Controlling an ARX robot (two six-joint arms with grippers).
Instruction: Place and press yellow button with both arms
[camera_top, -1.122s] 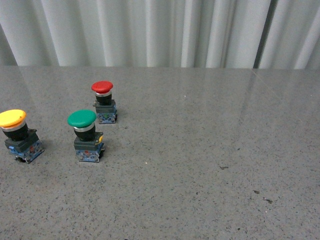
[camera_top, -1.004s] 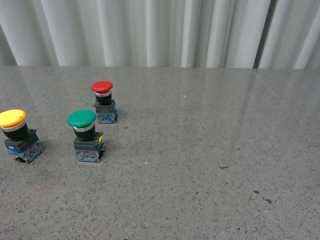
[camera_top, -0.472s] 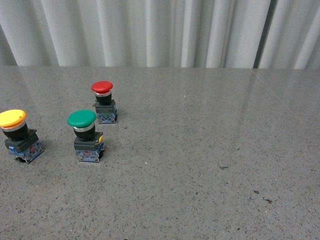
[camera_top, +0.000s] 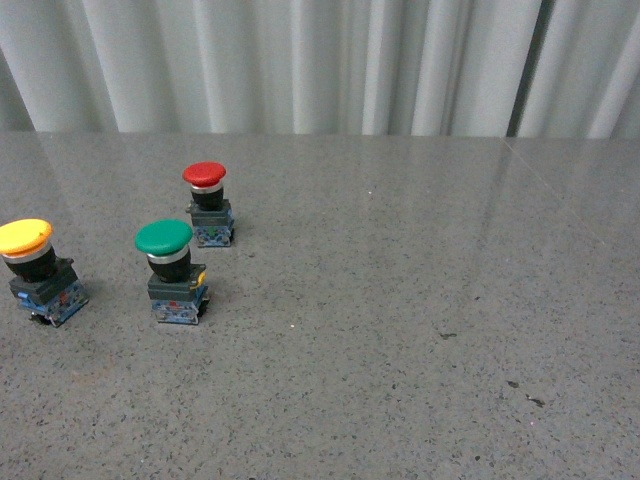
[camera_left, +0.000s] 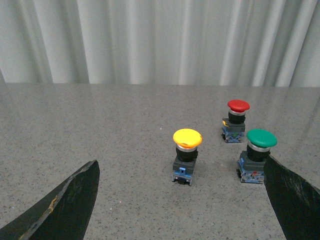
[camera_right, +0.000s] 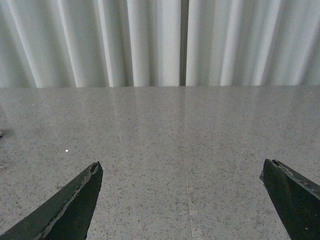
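Note:
The yellow button (camera_top: 38, 268) stands upright on the grey table at the far left of the front view, with a yellow cap, black collar and blue-grey base. In the left wrist view the yellow button (camera_left: 186, 155) stands ahead of my left gripper (camera_left: 181, 170), whose wide-apart fingers hold nothing. My right gripper (camera_right: 181, 169) is open too, over bare table, with no button between its fingers. Neither arm shows in the front view.
A green-capped button (camera_top: 172, 270) stands right of the yellow one, and a red-capped button (camera_top: 208, 204) stands behind it. A white pleated curtain (camera_top: 320, 60) closes off the far edge of the speckled grey table (camera_top: 420, 300).

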